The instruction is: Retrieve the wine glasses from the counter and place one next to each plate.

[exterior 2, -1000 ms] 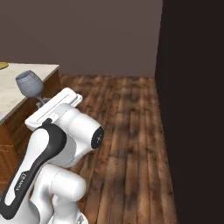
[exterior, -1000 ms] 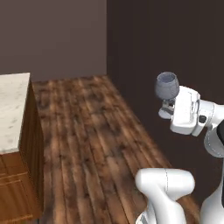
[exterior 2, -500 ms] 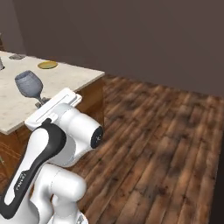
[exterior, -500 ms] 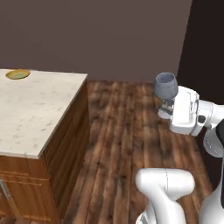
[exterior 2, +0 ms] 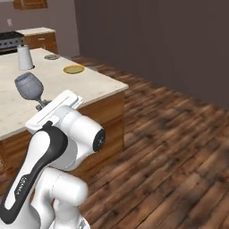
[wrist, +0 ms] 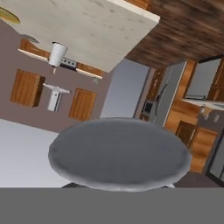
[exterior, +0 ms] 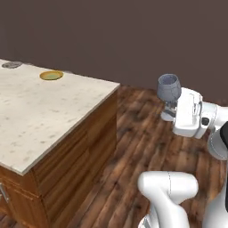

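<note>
My gripper (exterior: 171, 110) is shut on the stem of a wine glass (exterior: 168, 87), a translucent blue-grey glass held upright in the air, right of the island's corner and over the wood floor. From the right base the same wine glass (exterior 2: 29, 86) stands above the white hand. Its flat round foot (wrist: 120, 153) spreads across the hand view and hides the fingertips. On the beige island top (exterior: 40, 111) lie a plate with an orange-yellow rim (exterior: 51, 75) and, further back, a grey plate (exterior: 12, 65). A strip of pale counter (wrist: 205, 103) shows far off, too small to make out a sink.
A white paper-towel roll (exterior 2: 24, 57) stands on the island behind the grey plate (exterior 2: 52, 57) and the orange-rimmed plate (exterior 2: 74, 69). A dark stove (exterior 2: 11, 38) sits at the back left. Dark walls close the far side; open wood floor (exterior 2: 170, 147) lies to the right.
The whole picture has swung as the base turned: the island now reaches far into both base views and both plates show. The glass stays the same in the grip.
</note>
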Motion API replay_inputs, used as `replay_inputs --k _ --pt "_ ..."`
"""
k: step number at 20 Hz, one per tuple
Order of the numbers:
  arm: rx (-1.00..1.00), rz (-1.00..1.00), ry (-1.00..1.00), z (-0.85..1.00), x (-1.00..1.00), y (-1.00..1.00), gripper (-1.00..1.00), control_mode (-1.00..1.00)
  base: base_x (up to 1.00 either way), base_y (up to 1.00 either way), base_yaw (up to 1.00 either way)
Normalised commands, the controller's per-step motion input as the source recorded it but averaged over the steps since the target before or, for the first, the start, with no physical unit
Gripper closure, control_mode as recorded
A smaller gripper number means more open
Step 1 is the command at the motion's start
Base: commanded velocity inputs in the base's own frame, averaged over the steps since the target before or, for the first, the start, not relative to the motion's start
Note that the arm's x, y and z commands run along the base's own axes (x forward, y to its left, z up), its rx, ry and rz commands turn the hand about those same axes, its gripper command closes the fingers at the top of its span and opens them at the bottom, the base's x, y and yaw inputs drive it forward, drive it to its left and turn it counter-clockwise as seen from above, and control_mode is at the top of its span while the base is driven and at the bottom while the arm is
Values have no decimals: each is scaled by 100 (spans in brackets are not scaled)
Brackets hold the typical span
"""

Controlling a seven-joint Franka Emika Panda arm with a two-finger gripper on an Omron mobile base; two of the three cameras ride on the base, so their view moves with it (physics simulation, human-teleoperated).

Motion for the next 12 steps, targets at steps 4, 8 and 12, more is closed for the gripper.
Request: replay_inputs --k 4,8,12 --pt "0 0 0 0 0 0 100 100 89 -100 51" --pt "0 0 0 0 0 0 100 100 77 -100 41" --pt "0 0 0 0 0 0 100 100 61 -100 39"
